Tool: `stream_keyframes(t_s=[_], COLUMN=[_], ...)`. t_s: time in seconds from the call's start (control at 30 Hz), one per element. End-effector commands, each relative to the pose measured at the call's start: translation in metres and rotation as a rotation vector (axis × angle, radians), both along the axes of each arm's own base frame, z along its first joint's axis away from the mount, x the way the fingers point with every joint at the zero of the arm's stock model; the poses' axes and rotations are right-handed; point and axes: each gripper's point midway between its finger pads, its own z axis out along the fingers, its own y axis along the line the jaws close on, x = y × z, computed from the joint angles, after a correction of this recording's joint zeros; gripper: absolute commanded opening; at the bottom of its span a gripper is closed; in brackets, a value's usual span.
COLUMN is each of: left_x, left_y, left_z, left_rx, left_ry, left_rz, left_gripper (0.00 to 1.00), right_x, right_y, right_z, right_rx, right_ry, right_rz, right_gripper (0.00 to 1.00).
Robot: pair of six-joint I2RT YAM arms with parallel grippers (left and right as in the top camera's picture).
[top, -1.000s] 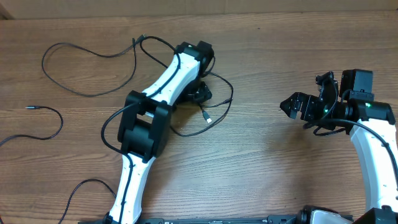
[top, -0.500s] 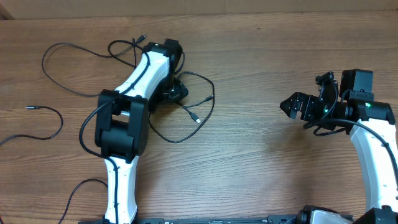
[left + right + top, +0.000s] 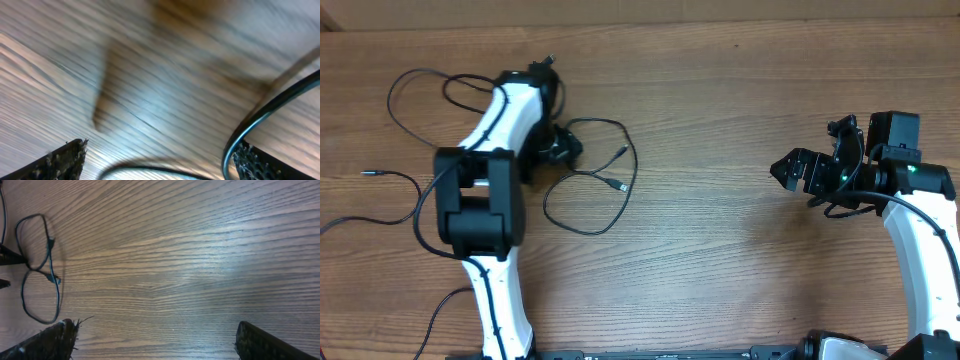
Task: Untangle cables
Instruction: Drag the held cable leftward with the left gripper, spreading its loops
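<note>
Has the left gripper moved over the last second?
Yes. The left gripper has swept leftward across the table, away from the right gripper, which sits unchanged. The cable loop beside it has shifted left too.

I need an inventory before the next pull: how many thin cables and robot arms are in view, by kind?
Thin black cables: 3
Robot arms: 2
Total: 5
</note>
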Motion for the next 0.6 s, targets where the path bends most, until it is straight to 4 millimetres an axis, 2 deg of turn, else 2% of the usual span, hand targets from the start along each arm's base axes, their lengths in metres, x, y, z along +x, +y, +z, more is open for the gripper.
stream_keyframes(t_s=[0.0,0.17,0.27,0.33,0.43,0.57], left_x=[-0.053,-0.056,-0.059,-0.060,-0.057,-0.044], left_y=[0.068,0.099,0.110,0.115,0.116,0.114], left_z=[-0.070,-0.069,-0.068,-0.067,-0.062,-0.039], left_rx=[0.184,0.197,0.205,0.201,0.196,0.201], left_ry=[0.242,0.245,0.252,0.253,0.239,0.172], left_rz=[-0.034,-0.014,0.006,0.010,-0.010,-0.037], left_gripper=[0.94,0.93,0.92,0.89,0.89,0.89], right_x=[0.001,0.001,0.001,0.001,0.003,0.004], right_y=[0.000,0.000,0.000,0.000,-0.001,-0.005], right_z=[0.000,0.000,0.000,0.000,0.000,-0.001], right_rx=[0.001,0.001,0.001,0.001,0.000,-0.022], right_ry=[-0.004,-0.005,-0.005,-0.005,-0.012,-0.012], right_rz=[0.003,0.003,0.003,0.003,0.003,-0.006], right_gripper=[1.00,1.00,1.00,1.00,1.00,1.00])
